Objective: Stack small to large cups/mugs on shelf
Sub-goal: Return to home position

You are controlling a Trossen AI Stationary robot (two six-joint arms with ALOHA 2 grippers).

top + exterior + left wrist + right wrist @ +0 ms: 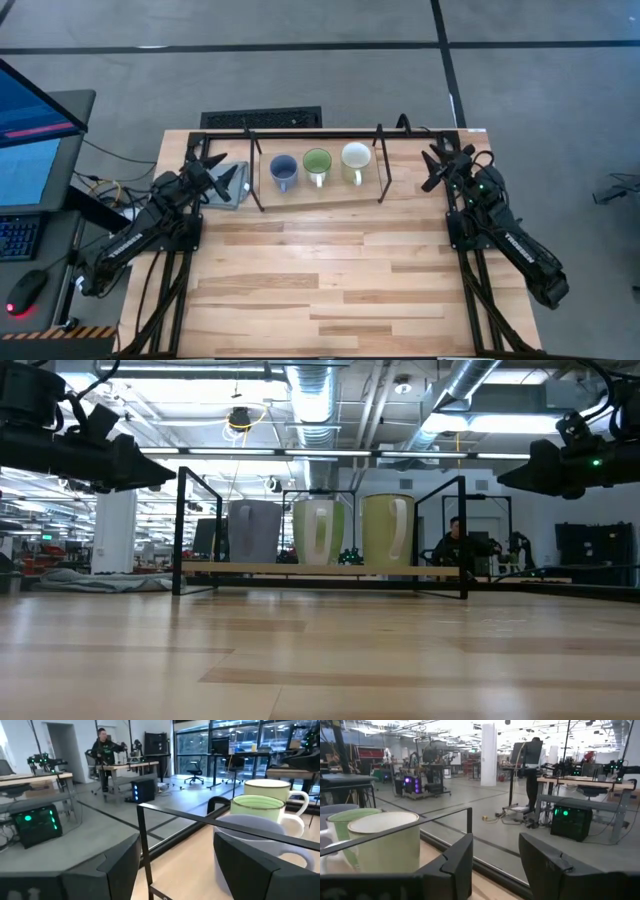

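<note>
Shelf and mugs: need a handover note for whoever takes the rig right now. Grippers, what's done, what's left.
Grippers: the left gripper is open and empty, in the air at the left end of the shelf. The right gripper is open and empty, in the air at the shelf's right end.
Mugs: the blue-grey mug, green mug and white mug stand upright on the shelf in a row, left to right, side by side and not nested.
Done: all three mugs are on the shelf.
Left: likely only pulling both arms back to home.
</note>
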